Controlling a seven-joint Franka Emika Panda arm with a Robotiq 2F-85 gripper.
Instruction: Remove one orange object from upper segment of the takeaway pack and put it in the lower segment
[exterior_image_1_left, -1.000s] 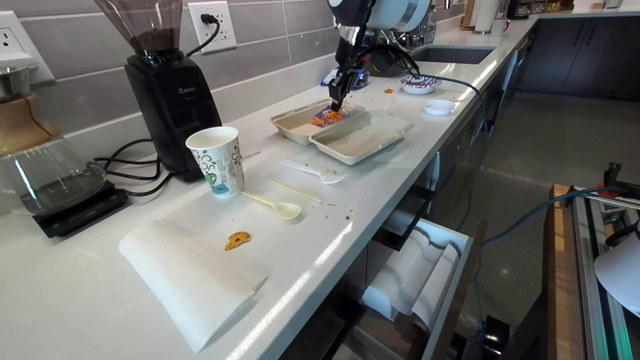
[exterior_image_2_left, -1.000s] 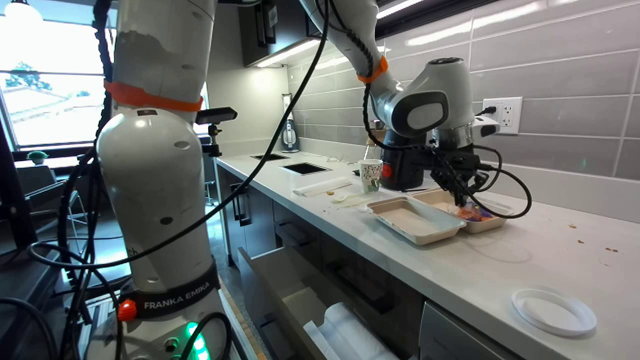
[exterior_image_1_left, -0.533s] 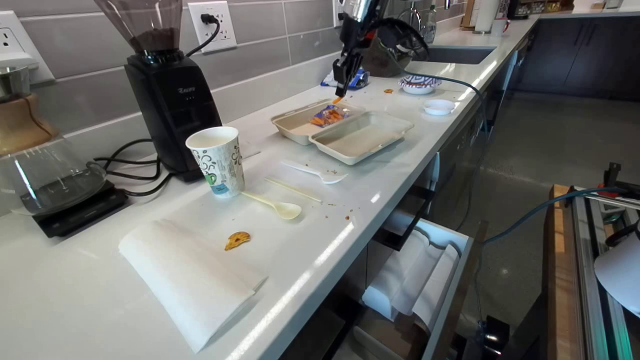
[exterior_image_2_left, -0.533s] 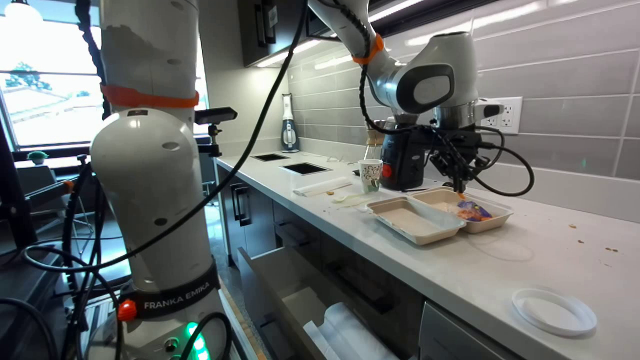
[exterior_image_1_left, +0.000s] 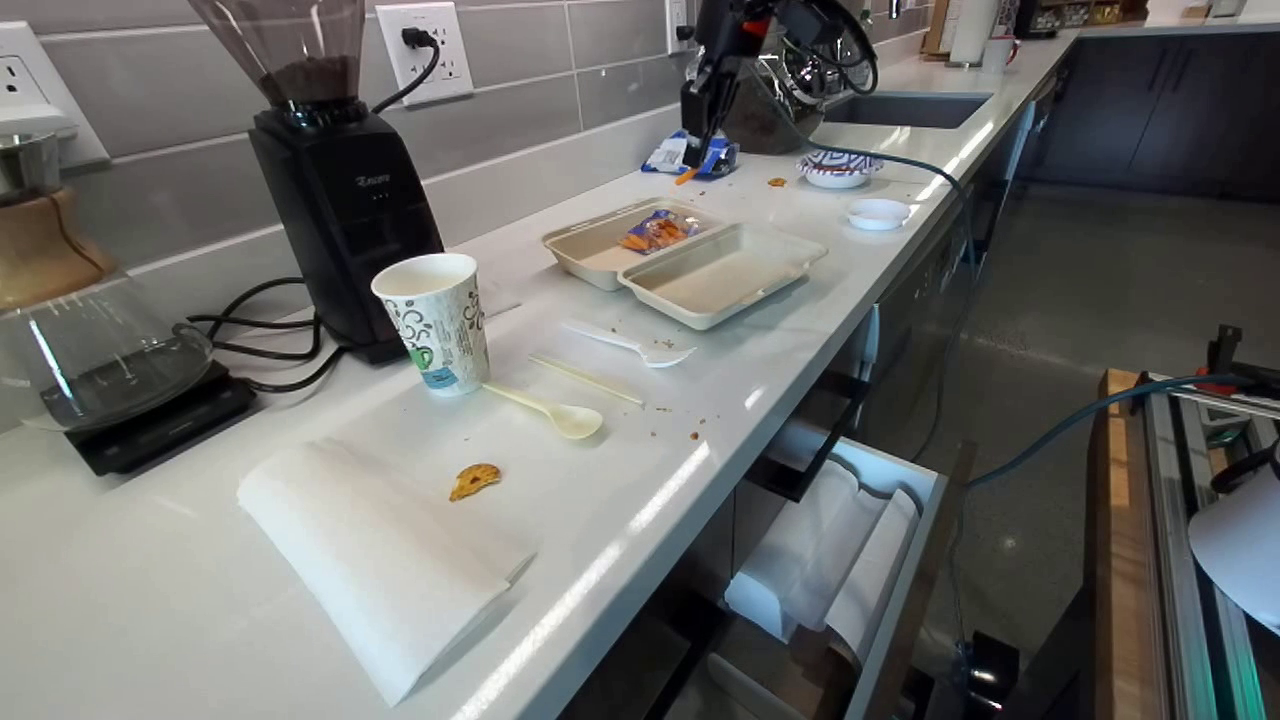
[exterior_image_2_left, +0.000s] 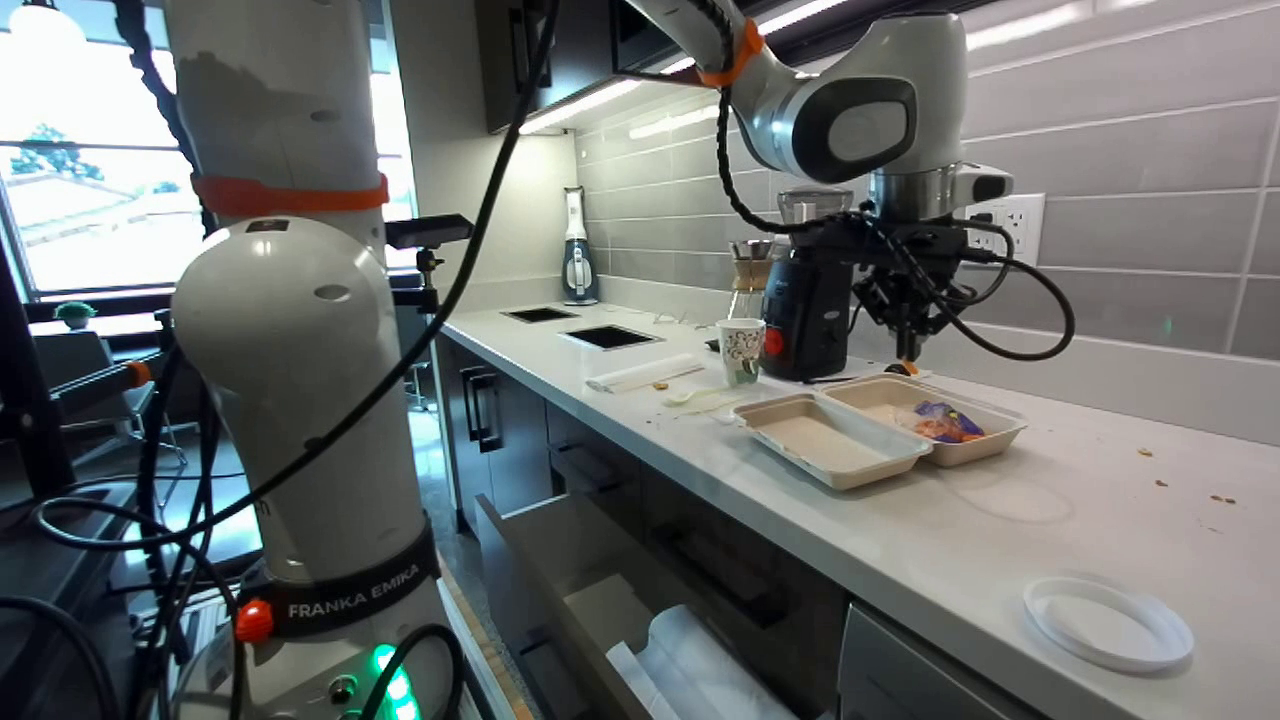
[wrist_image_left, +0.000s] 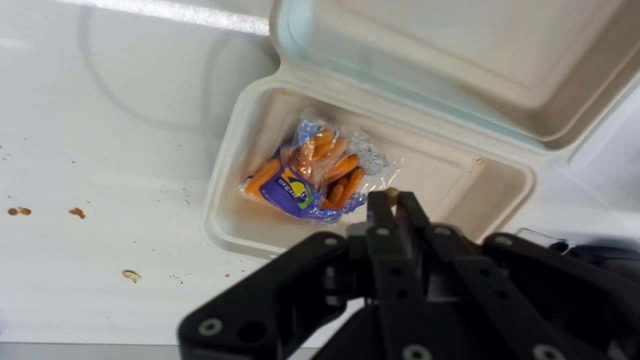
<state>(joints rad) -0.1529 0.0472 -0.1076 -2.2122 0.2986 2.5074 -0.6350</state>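
Note:
An open beige takeaway pack has a wall-side segment (exterior_image_1_left: 582, 256) and a segment nearer the counter's front edge (exterior_image_1_left: 735, 272). A clear-and-blue bag of orange baby carrots (wrist_image_left: 306, 192) lies torn open in the wall-side segment. It also shows in both exterior views (exterior_image_1_left: 658, 232) (exterior_image_2_left: 943, 423). The front segment shows only its bare bottom. My gripper (wrist_image_left: 392, 200) is shut on one orange carrot (wrist_image_left: 391, 193) and holds it raised above the pack. The carrot's lower end pokes out below the fingertips in both exterior views (exterior_image_1_left: 686, 176) (exterior_image_2_left: 906, 367).
A paper cup (exterior_image_1_left: 435, 320), a white spoon (exterior_image_1_left: 640, 347), a yellow spoon (exterior_image_1_left: 560, 415) and a coffee grinder (exterior_image_1_left: 345, 210) stand or lie along the counter. A blue packet (exterior_image_1_left: 715, 157), white lid (exterior_image_1_left: 878, 214) and bowl (exterior_image_1_left: 840, 168) are beyond. A drawer (exterior_image_1_left: 900, 500) hangs open below.
My gripper was down at the bag inside the wall-side segment one second ago. It has risen straight out with one carrot between its fingertips. The pack and bag have stayed in place.

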